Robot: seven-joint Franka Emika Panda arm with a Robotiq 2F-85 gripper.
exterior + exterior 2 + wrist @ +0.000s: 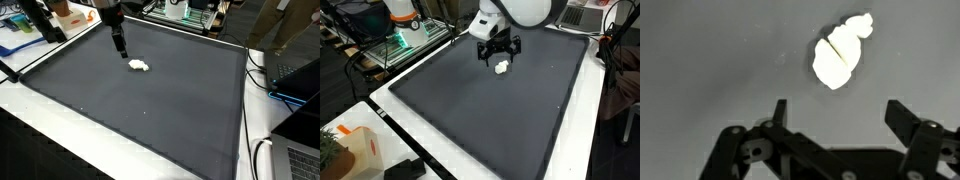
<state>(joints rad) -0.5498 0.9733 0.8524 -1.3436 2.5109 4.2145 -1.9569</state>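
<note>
One end effector hangs low over a single dark grey mat. Its two fingers stand wide apart and grip nothing. One thing lies on the mat: a small white crumpled lump, a crease across its middle. In the wrist view it sits just beyond the fingertips, not between them and apart from both. In both exterior views the lump lies well in from the mat's far edge, just beside the end effector. The mat covers most of the white tabletop. One orange-and-white box stands off the mat — its print is too small to read.
</note>
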